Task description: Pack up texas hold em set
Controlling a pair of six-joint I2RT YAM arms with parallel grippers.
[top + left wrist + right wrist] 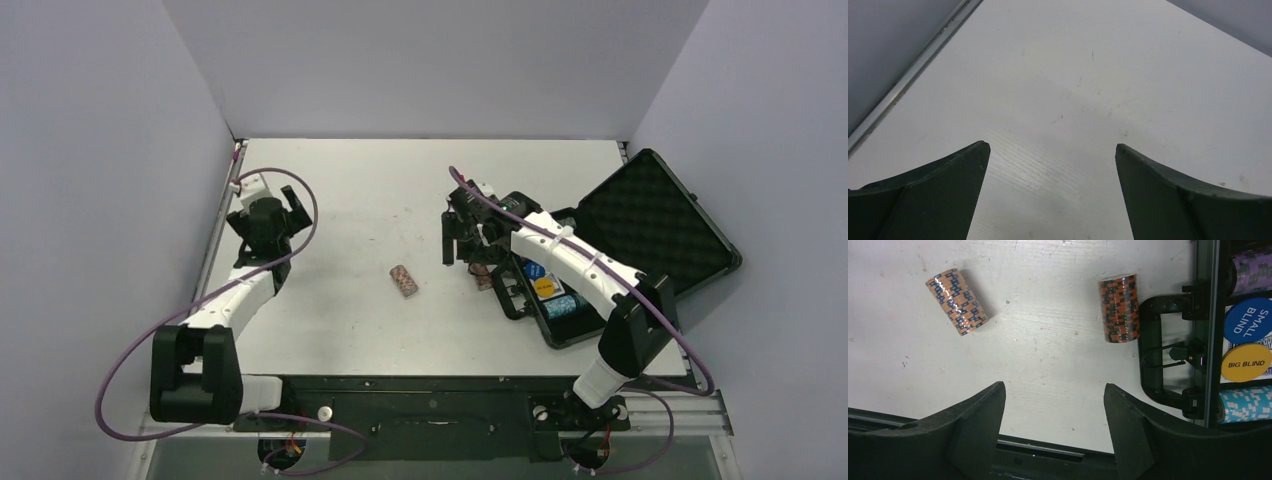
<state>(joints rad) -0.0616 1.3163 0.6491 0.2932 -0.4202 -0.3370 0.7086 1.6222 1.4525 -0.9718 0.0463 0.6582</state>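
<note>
Black case (655, 215) open, orange chip stack (1119, 307) just beside its handle (1153, 355), 2nd stack (956, 301) well left of case, R gripper (1054, 390) near handle, part-open, empty, L gripper (1052, 147) far left, wide open, empty.

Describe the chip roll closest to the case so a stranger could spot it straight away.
Find the open black case on the right side of the table, then its carry handle, facing the middle. The orange-and-dark chip roll lies on its side right beside that handle. Its twin lies farther out, alone.
</note>
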